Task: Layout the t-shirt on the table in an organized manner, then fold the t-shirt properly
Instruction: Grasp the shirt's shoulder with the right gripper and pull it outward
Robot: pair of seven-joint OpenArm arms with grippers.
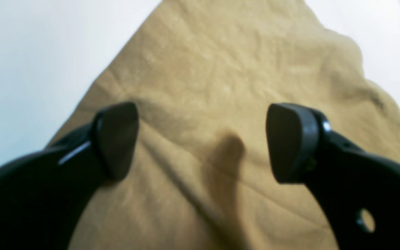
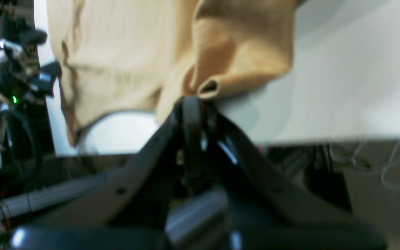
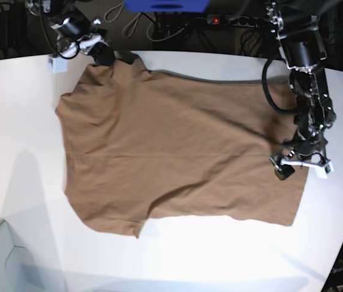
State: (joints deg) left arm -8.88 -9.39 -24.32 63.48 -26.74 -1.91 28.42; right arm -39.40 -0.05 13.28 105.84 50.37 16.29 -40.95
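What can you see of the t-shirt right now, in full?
The t-shirt is plain tan-brown soft fabric, spread mostly flat on the white table with shallow wrinkles. One edge is pinched up in the shut right gripper at the table's far edge, curling into a small loop. The left gripper hangs open above the opposite end, not gripping it.

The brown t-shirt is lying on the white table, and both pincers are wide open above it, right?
Not quite. Only the left pincer is wide open above the t-shirt. The right wrist view shows the right pincer pinched shut on the shirt's edge. The table is white.
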